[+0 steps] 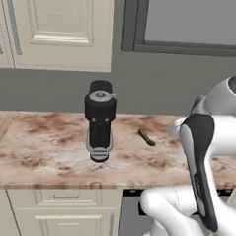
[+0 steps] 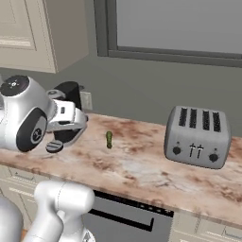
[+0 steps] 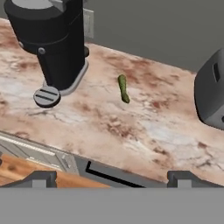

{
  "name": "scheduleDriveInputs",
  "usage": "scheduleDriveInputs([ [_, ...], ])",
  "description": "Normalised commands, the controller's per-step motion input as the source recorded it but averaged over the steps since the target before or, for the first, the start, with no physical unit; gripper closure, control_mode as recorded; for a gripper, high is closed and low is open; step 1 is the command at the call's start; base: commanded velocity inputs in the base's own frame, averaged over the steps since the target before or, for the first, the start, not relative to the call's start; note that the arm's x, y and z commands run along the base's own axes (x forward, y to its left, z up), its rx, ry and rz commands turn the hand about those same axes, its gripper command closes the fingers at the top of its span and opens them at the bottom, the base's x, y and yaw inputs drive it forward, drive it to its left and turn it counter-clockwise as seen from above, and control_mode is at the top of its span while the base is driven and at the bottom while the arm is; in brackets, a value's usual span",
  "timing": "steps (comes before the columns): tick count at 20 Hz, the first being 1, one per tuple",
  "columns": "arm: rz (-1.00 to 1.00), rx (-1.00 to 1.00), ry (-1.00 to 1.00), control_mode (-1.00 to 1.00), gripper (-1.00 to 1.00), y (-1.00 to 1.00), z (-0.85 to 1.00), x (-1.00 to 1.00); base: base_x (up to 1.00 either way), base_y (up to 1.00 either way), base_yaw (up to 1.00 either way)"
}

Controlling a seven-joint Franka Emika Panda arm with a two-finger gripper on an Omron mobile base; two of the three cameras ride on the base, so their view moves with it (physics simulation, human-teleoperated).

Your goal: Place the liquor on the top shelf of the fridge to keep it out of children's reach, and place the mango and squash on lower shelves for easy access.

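The squash (image 1: pixel 147 137), a slender dark green vegetable, lies flat on the marbled counter (image 1: pixel 43 152) to the right of the black coffee grinder. It also shows mid-counter as the squash (image 2: pixel 109 139), and ahead of the hand as the squash (image 3: pixel 124 89). My gripper (image 3: pixel 112 179) is open, its two dark fingertips (image 3: pixel 41 177) spread wide with nothing between them. It hovers off the counter's front edge, well short of the squash. The liquor, the mango and the fridge with its shelves are out of view.
A black coffee grinder (image 1: pixel 99 120) stands on the counter left of the squash. A grey toaster (image 2: pixel 197 137) sits to the squash's right. Cream wall cabinets (image 1: pixel 56 27) and a window (image 1: pixel 195 21) hang above. A grey appliance front (image 2: pixel 127 220) sits below the counter edge.
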Motion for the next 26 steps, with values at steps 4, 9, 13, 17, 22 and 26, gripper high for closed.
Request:
scheduleDriveInputs([
  [4, 0.0, 0.0, 0.05, -1.0, -1.0, -0.27, -0.44, 0.51, 0.0, 0.0, 0.0],
  [9, 0.0, 0.0, 0.07, -1.0, -1.0, -0.18, -0.54, 0.59, 0.0, 0.0, 0.0],
  [13, 0.0, 0.0, 0.1, -1.0, -1.0, -0.03, -0.73, 0.61, 0.0, 0.0, 0.0],
  [17, 0.0, 0.0, 0.08, -1.0, -1.0, -0.02, -0.69, 0.61, 0.0, 0.0, 0.0],
  [22, 0.0, 0.0, 0.05, -1.0, -1.0, -0.01, -0.48, 0.58, 0.0, 0.0, 0.0],
  [26, 0.0, 0.0, 0.06, -1.0, -1.0, -0.03, -0.26, 0.49, 0.0, 0.0, 0.0],
])
